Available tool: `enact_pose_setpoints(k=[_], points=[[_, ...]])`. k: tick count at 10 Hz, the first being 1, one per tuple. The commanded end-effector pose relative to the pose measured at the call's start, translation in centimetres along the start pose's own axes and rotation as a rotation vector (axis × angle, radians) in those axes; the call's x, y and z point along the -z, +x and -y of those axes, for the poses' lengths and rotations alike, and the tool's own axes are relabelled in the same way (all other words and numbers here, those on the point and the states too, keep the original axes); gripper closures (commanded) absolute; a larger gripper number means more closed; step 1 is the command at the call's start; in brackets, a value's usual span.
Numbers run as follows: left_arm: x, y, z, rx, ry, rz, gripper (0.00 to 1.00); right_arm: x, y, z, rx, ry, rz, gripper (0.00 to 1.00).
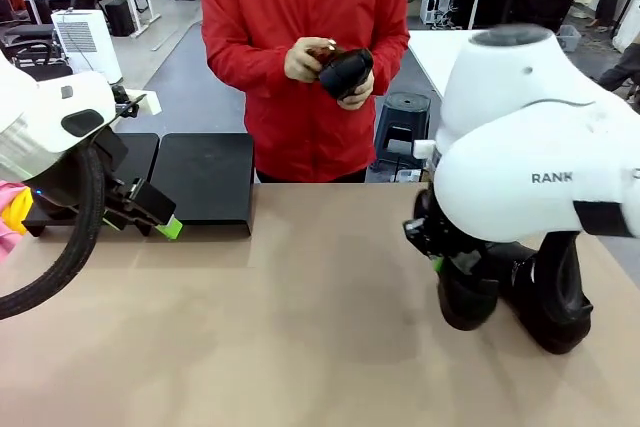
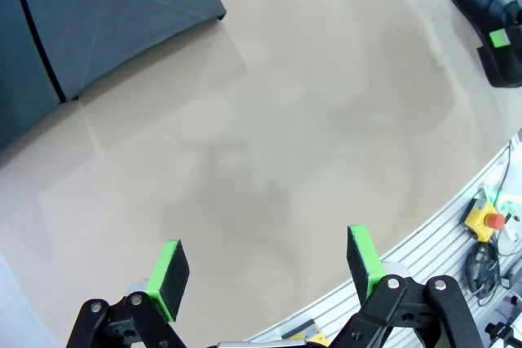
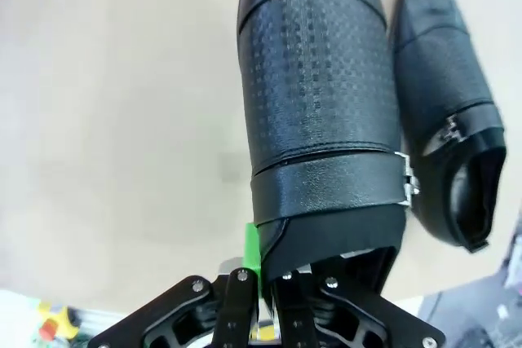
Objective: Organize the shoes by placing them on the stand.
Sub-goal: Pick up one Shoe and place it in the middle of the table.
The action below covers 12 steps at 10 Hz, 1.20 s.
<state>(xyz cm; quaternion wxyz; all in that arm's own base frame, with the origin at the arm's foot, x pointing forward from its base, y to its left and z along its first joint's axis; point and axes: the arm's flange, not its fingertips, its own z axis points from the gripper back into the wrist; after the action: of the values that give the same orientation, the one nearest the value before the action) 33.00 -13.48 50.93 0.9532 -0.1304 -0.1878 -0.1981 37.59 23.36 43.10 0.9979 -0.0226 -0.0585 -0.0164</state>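
The right end effector (image 3: pixel 259 265) is pinched shut on the thin leather rim of a black shoe's (image 3: pixel 318 120) opening. The shoe sits at the near right of the bench (image 3: pixel 114 120), and whether its sole rests there or is just off it cannot be told. A second shoe (image 3: pixel 447 120) lies just beside it, toe pointing the same way. At the far side a person (image 1: pixel 300 7) holds a third shoe (image 1: pixel 346 71) in both hands. The stand (image 1: pixel 207 175) sits at the far left, well apart from the pair. The left end effector (image 2: pixel 267 262) hangs near it, jaws spread wide with nothing between them.

The shoe looks moderately heavy, with a stiff sole and a softer, glossy upper that is likely slick under the pads. A pinch on the rim alone will probably let the leather flex, so the toe end may droop and swing on the way across. The firmer back of the heel seems the safer hold. The buckle (image 3: pixel 408 181) on the strap could catch the neighbouring shoe.
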Motion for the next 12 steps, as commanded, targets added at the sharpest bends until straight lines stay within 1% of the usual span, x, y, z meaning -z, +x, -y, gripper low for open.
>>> enact_pose_setpoints(k=[1, 3, 5, 6, 7, 9, 10, 12], points=[[0.0, -0.1, -0.1, 0.012, -0.013, 0.001, 0.0, -2.6, -1.4, -5.4, -0.063, 0.05, 0.028, 1.0], [0.0, -0.1, -0.1, 0.012, -0.013, 0.001, 0.0, -1.4, -1.8, -11.4, -0.146, 0.082, -0.001, 1.0], [0.0, -0.1, -0.1, 0.012, -0.013, 0.001, 0.0, 1.0, -2.0, -17.0, -0.151, 0.101, -0.031, 1.0], [0.0, -0.1, -0.1, 0.012, -0.013, 0.001, 0.0, 2.2, -2.1, -18.6, -0.108, 0.092, -0.025, 1.0], [0.0, -0.1, -0.1, 0.012, -0.013, 0.001, 0.0, 3.1, -2.2, -19.5, -0.068, 0.104, -0.037, 1.0], [0.0, -0.1, -0.1, 0.012, -0.013, 0.001, 0.0, 4.5, -2.8, -20.2, -0.032, 0.099, -0.074, 1.0], [0.0, -0.1, -0.1, 0.012, -0.013, 0.001, 0.0, 4.4, -2.8, -20.1, -0.016, 0.096, -0.084, 0.94], [0.0, -0.1, -0.1, 0.012, -0.013, 0.001, 0.0, 5.1, -2.6, -19.8, -0.009, 0.101, -0.081, 0.63]])
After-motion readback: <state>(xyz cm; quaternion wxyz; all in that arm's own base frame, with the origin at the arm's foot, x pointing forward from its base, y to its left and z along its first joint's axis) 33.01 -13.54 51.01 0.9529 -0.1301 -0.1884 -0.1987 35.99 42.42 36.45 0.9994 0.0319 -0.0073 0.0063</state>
